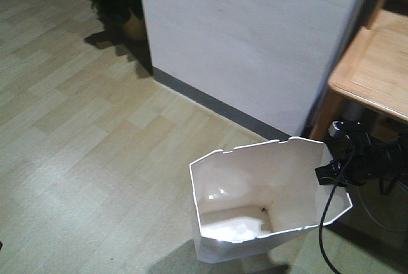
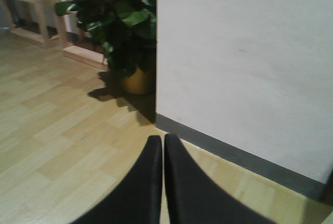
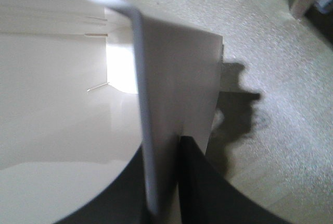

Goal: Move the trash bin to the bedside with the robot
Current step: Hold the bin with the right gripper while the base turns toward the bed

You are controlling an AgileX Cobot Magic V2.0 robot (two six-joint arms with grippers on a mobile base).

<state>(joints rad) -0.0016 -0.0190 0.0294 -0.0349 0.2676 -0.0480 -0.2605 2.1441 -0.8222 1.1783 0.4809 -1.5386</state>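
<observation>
The white trash bin (image 1: pixel 255 197) hangs low in the front view above the wooden floor, its cream inside showing. My right gripper (image 1: pixel 325 173), black with a trailing cable, is shut on the bin's right rim. In the right wrist view the bin wall (image 3: pixel 171 88) runs between the two black fingers (image 3: pixel 208 182). My left gripper (image 2: pixel 162 146) is shut and empty, pointing at the floor in front of a white wall. The bed is out of view.
A white wall (image 1: pixel 248 38) with a dark baseboard stands just behind the bin. A light wooden desk (image 1: pixel 376 64) is at the right. A potted plant (image 2: pixel 119 26) and wooden shelving (image 2: pixel 31 10) are to the far left. Open floor (image 1: pixel 76 134) lies to the left.
</observation>
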